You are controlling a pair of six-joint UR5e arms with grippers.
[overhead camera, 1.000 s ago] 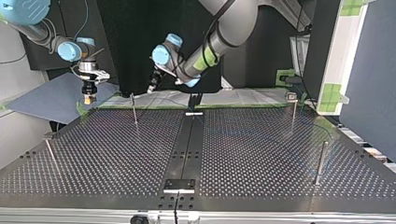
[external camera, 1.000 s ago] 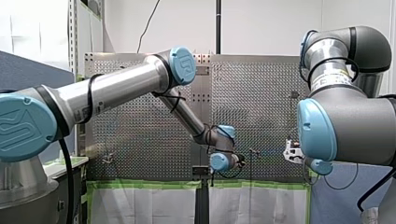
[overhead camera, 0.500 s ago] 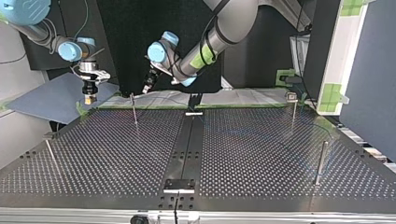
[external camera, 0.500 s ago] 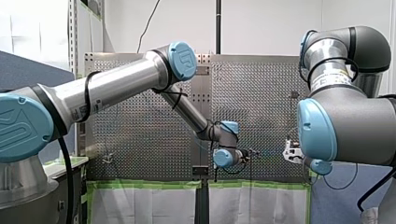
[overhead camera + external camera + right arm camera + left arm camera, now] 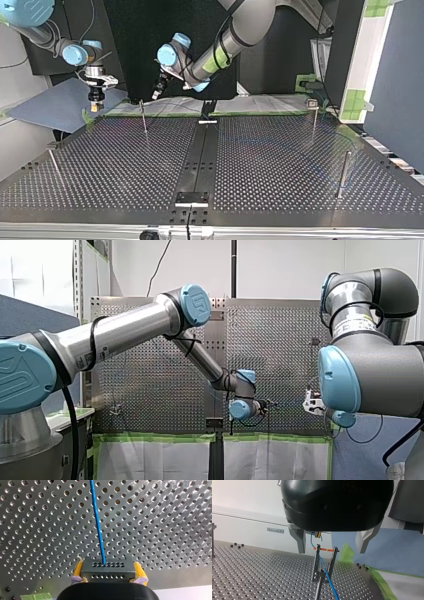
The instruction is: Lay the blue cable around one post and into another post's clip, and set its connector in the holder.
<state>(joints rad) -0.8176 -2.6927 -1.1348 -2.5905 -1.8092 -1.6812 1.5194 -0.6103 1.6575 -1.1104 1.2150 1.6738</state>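
My right gripper [image 5: 108,565], with yellow pads [image 5: 78,570], is shut on the grey connector block [image 5: 108,573]. The blue cable [image 5: 98,522] runs from the block across the perforated plate. In the top view my right gripper [image 5: 96,103] hangs off the table's far left corner. My left gripper [image 5: 156,93] hovers just behind a thin post [image 5: 144,118]. In the left wrist view its metal fingers [image 5: 300,540] stand open, apart from the forked clip [image 5: 323,563] ahead of them. The blue cable [image 5: 327,576] passes through that fork.
Three more posts stand on the perforated table [image 5: 280,165]: one with a clip head [image 5: 312,104], a plain one [image 5: 343,172] and a leaning one [image 5: 55,166]. A black strip [image 5: 200,155] runs down the middle to a plate [image 5: 191,199]. Green tape [image 5: 379,580] edges the table.
My left arm has swung toward the top view's left, bringing its gripper up behind the thin post; most of that came early. My right arm has stayed still.
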